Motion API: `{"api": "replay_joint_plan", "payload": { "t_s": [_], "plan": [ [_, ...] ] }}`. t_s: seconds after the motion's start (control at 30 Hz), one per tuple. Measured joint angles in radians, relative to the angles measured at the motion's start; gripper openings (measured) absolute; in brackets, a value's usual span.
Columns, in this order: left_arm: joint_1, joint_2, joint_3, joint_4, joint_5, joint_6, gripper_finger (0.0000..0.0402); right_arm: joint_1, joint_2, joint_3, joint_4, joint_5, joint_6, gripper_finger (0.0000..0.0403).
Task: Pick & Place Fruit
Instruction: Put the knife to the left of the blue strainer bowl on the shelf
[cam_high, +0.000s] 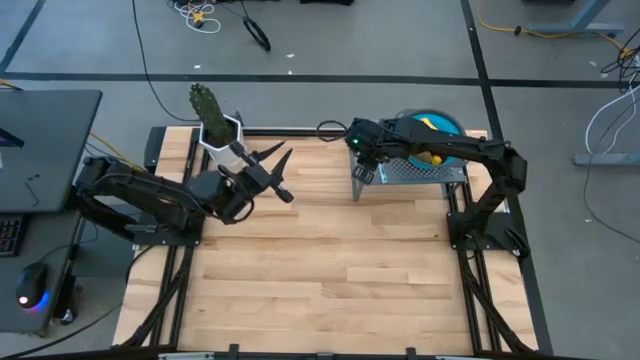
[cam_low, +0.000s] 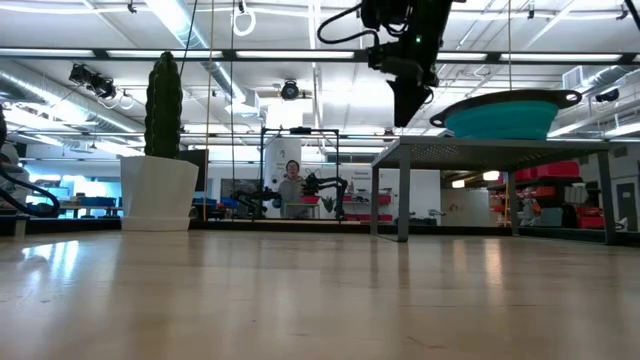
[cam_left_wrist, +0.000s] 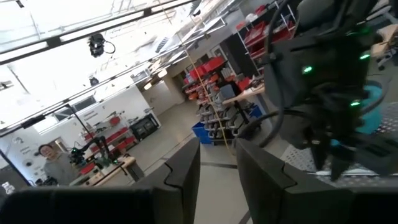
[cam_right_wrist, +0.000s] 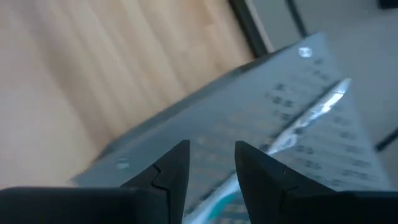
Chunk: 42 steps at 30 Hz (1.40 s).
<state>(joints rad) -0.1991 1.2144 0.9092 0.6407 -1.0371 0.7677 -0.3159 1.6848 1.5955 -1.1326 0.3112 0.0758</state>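
Setting: a robotics lab or industrial workshop. Indicators: a wood-top table (cam_high: 320, 260) on a black metal frame, standing on a grey concrete floor (cam_high: 400, 40) crossed by loose cables (cam_high: 195, 12); a desk with keyboard and mouse (cam_high: 30, 297) beside it; exposed ceiling ducts and strip lights (cam_low: 170, 20); red storage racks (cam_left_wrist: 214, 81); another robot station (cam_low: 300, 195) with a person (cam_low: 292, 185) behind it

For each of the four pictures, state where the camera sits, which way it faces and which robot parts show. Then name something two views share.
High: overhead, facing down; both arms, left gripper, right gripper.
Low: table height, level; right gripper above, cactus.
Left wrist: faces the room and right arm; own fingers.
Right wrist: faces down onto perforated stand; own fingers.
Shared: teal bowl.
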Motion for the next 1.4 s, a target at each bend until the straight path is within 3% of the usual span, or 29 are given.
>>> {"api": "replay_joint_plan", "payload": {
  "t_s": [0.3,0.5,0.67,0.93,1.4],
  "plan": [
    [-0.054,0.000,0.000,0.000,-0.091,0.007,0.0112,-0.076,0.002,0.000,0.050,0.032,-0.105,0.0137],
    [-0.096,0.000,0.000,0.000,-0.154,0.008,0.0112,-0.108,0.035,0.000,0.057,0.112,-0.188,0.0137],
    [-0.128,0.000,0.000,0.000,-0.177,0.007,0.0112,-0.102,0.071,0.000,0.079,0.118,-0.262,0.0137],
    [-0.150,0.000,0.000,0.001,-0.205,0.007,0.0112,-0.079,0.084,0.000,0.097,0.230,-0.328,0.0137],
    [-0.162,0.000,0.000,0.001,-0.209,0.008,0.0112,-0.083,0.087,-0.056,0.168,0.230,-0.356,0.0137]
  ]
}}
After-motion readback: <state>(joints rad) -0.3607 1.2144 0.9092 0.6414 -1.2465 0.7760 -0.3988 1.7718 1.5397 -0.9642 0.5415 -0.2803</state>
